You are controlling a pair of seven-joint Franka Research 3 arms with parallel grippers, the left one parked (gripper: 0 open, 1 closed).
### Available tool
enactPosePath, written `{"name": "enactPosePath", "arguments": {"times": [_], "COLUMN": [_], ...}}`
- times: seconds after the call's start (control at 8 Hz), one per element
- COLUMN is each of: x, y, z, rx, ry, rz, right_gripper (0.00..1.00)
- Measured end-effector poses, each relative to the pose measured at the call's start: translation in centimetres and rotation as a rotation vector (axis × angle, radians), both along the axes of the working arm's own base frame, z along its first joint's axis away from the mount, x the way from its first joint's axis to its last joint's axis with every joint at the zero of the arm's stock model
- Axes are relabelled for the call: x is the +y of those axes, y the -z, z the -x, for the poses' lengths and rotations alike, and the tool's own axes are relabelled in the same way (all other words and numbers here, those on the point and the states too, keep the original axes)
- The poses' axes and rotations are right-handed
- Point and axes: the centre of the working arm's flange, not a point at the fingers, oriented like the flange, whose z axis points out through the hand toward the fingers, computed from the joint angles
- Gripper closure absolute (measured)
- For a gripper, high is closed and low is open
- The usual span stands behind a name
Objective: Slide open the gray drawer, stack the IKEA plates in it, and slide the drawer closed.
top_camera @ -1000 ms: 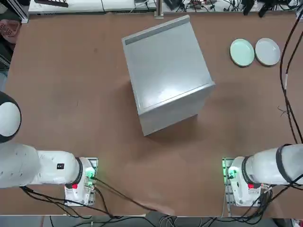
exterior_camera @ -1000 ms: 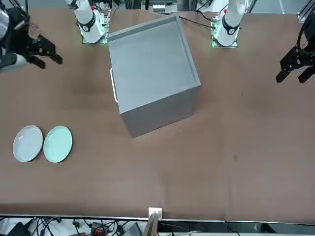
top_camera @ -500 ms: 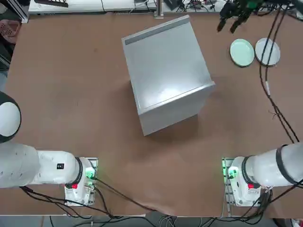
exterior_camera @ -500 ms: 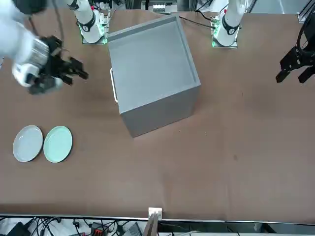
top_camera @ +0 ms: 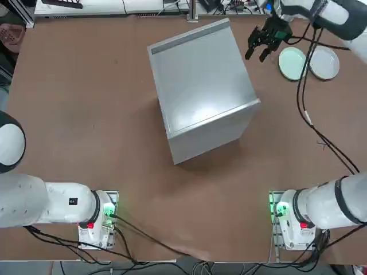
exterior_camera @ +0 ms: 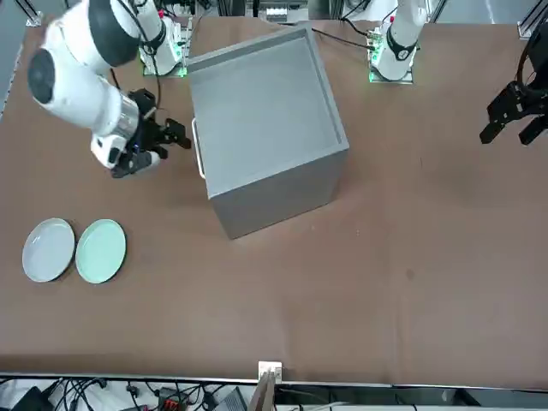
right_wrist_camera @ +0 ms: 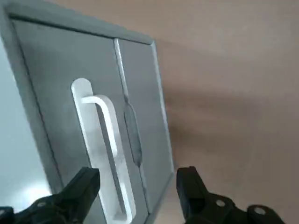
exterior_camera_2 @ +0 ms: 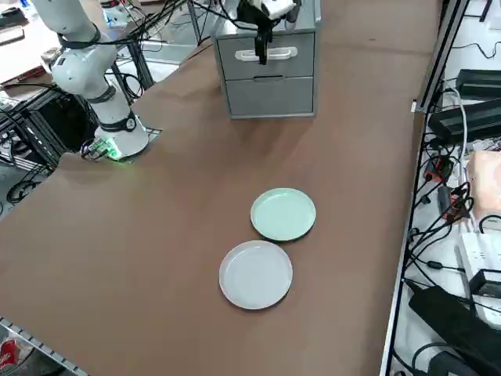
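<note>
We have our black two-finger right gripper [top_camera: 255, 56] open, its fingers spread wide and nothing held between them. It hangs between the cabinet and the plates in the top view, facing the cabinet's handled side. In the right wrist view, the white bar-shaped handle [right_wrist_camera: 115, 140] shows between the two fingers; we cannot tell whether either finger touches it.

Going left to right across the top view, we see a pink perforated basket [top_camera: 12, 35] off the table's far left corner. Then comes the large matte gray box-shaped cabinet [top_camera: 203, 74], set at an angle on the brown tabletop [top_camera: 132, 143]. Its gray drawer [exterior_camera_2: 241, 70] is closed, the upper front panel, carrying the white handle, above a second gray panel [exterior_camera_2: 270, 97]. To the cabinet's right lie our two plates, side by side and flat: the round pale mint green plate [top_camera: 291, 64], then the round pale gray-white plate [top_camera: 324, 63]. Black cables [top_camera: 299, 103] pass over them in that view. Beyond the table's far edge runs a white bench [top_camera: 126, 7] with cables on it.
</note>
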Motion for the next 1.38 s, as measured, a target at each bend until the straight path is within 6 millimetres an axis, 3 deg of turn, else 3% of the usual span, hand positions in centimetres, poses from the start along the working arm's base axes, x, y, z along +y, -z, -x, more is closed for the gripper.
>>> {"name": "enactPosePath", "arguments": {"times": [0.5, 1.38], "x": [0.0, 0.2], "y": [2.9, 6.1], "z": [0.0, 0.0], "rx": [0.004, 0.026], "ry": [-0.08, -0.113], "rz": [-0.098, -0.107], "right_gripper": [0.0, 0.0]}}
